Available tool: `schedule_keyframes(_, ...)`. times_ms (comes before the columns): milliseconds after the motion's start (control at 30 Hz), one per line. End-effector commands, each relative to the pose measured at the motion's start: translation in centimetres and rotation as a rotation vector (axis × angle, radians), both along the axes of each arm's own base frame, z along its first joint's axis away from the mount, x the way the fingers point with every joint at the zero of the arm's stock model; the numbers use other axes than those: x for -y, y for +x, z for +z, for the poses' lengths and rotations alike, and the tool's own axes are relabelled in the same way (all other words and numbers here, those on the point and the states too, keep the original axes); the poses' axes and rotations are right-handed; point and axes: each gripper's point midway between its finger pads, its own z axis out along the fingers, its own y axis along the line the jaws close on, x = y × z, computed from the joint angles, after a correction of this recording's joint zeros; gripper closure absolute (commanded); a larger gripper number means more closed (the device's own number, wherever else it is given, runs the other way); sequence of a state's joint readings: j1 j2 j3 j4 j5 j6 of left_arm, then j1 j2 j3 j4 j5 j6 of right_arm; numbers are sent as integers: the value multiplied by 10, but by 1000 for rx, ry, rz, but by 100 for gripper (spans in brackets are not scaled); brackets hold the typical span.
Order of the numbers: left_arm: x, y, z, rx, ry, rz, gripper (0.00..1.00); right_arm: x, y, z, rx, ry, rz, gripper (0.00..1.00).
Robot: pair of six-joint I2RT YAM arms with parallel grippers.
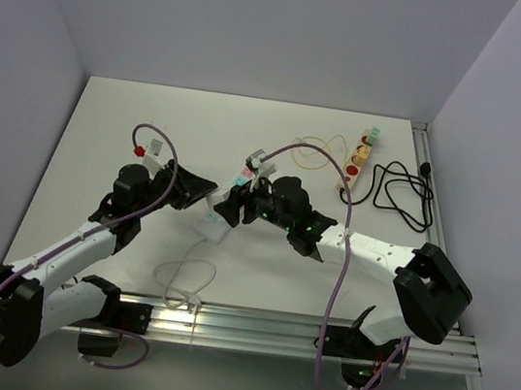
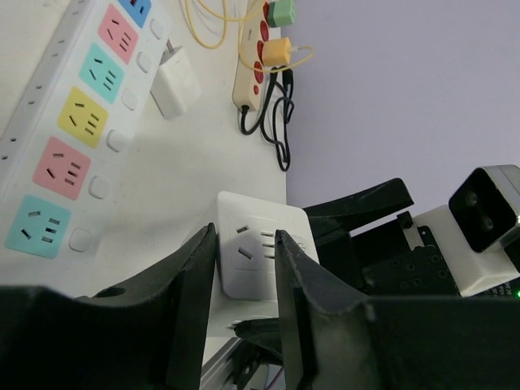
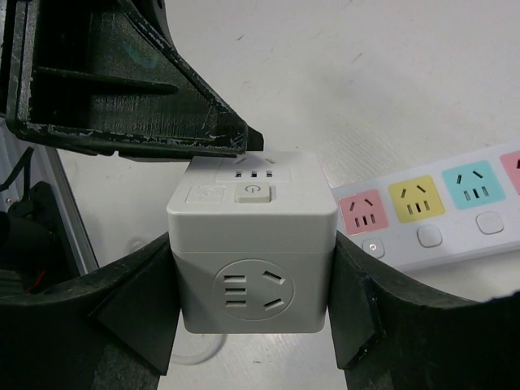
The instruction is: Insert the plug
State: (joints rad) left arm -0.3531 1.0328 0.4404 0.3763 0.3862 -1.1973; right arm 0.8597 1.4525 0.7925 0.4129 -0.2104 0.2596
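A white cube socket (image 3: 252, 260) is in the air above the table, and my right gripper (image 3: 252, 244) is shut on its two sides. In the top view the cube (image 1: 211, 224) is held over mid-table in my right gripper (image 1: 227, 212). My left gripper (image 1: 204, 190) hovers just beyond it, its jaws apart with nothing between them. In the left wrist view the cube (image 2: 256, 252) shows through the gap of my left gripper (image 2: 244, 236). A white plug (image 2: 175, 81) lies beside the long power strip with coloured sockets (image 2: 73, 122), which also shows in the right wrist view (image 3: 431, 203).
A beige strip with red sockets (image 1: 356, 160) lies at the back right, with yellow wire (image 1: 316, 154) and a black cable (image 1: 398, 191) beside it. A white cable loop (image 1: 184, 282) lies near the aluminium front rail (image 1: 318, 336). The walls stand close on both sides.
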Motion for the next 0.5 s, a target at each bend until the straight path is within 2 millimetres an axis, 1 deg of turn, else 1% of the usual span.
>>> schedule_keyframes(0,25,-13,43,119,-88,-106,62,-19,2,24,52,44,34,99)
schedule_keyframes(133,37,-20,46,124,-110,-133,62,-25,0,16,40,19,44,99)
schedule_keyframes(467,46,-26,62,159,-116,-161,63,-35,-5,4,26,-24,72,96)
